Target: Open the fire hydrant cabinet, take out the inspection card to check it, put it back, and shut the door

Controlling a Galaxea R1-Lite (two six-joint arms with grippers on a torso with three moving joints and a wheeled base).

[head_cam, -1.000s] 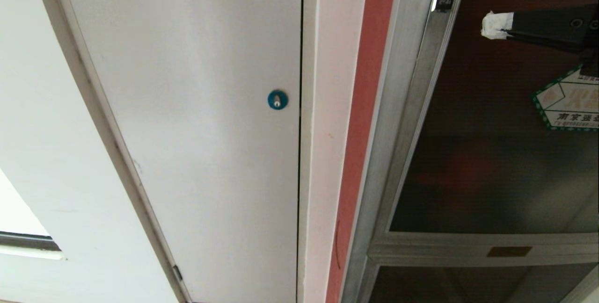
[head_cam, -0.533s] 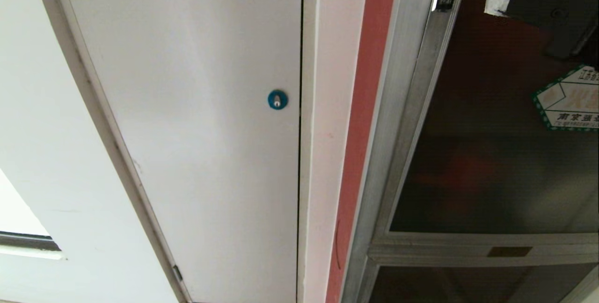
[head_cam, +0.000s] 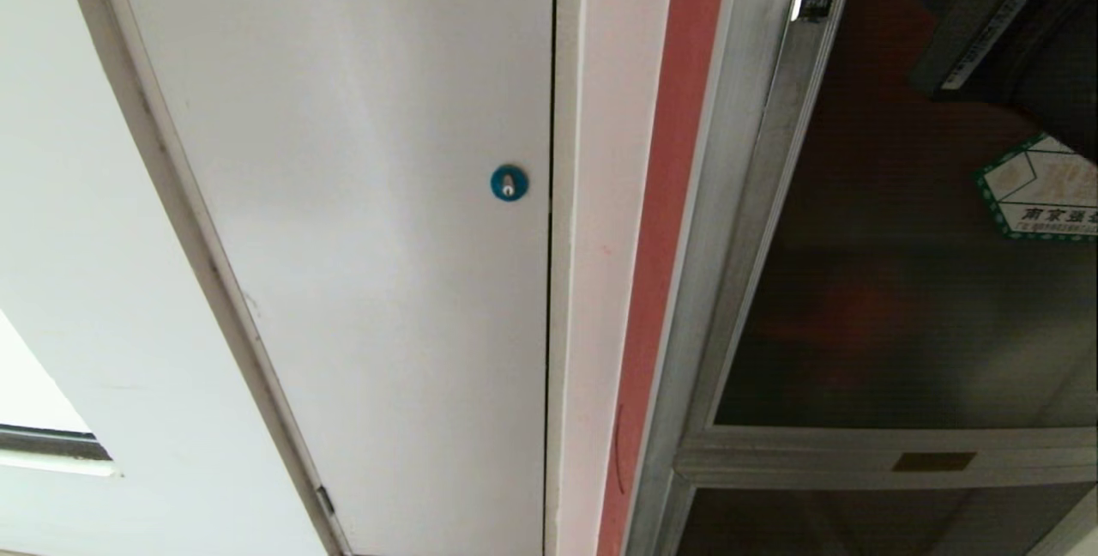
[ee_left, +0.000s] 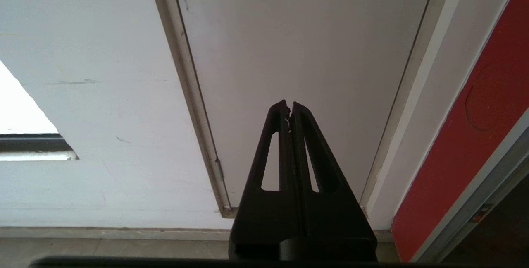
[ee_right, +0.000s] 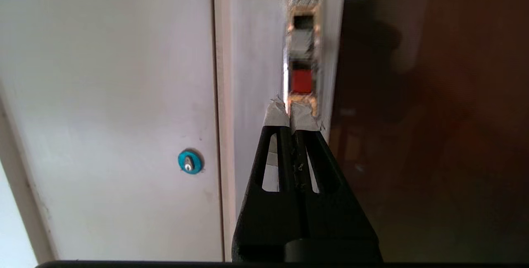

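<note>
The door (head_cam: pixel 909 281) of the fire hydrant cabinet (head_cam: pixel 738 196) is sitting flush in its silver frame, its dark tinted glass showing only dim red shapes behind it and the green-bordered sticker (head_cam: pixel 1042 191) near the right edge of the head view. So the task is standing at its very first step: nothing is opened yet, and the inspection card is not showing in any view, presumably lying inside behind the glass.

The small red latch (ee_right: pixel 301 81) is sitting in the frame strip at the door's edge, and the right gripper (ee_right: pixel 291 113) is pointing at it, its taped fingers (ee_right: pixel 276 115) pressed together and holding nothing, their tips just below the latch. Whether they are touching the frame cannot be told. It looks as though the latch is being lined up for a press or pull.

Opening the door, taking out the card, checking it, returning it and closing the door are all remaining.

The left gripper (ee_left: pixel 288 108) is hanging parked with its fingers clenched and empty, facing the plain white panel (head_cam: pixel 343 196) with the blue round lock (head_cam: pixel 509 183) beside the cabinet.
</note>
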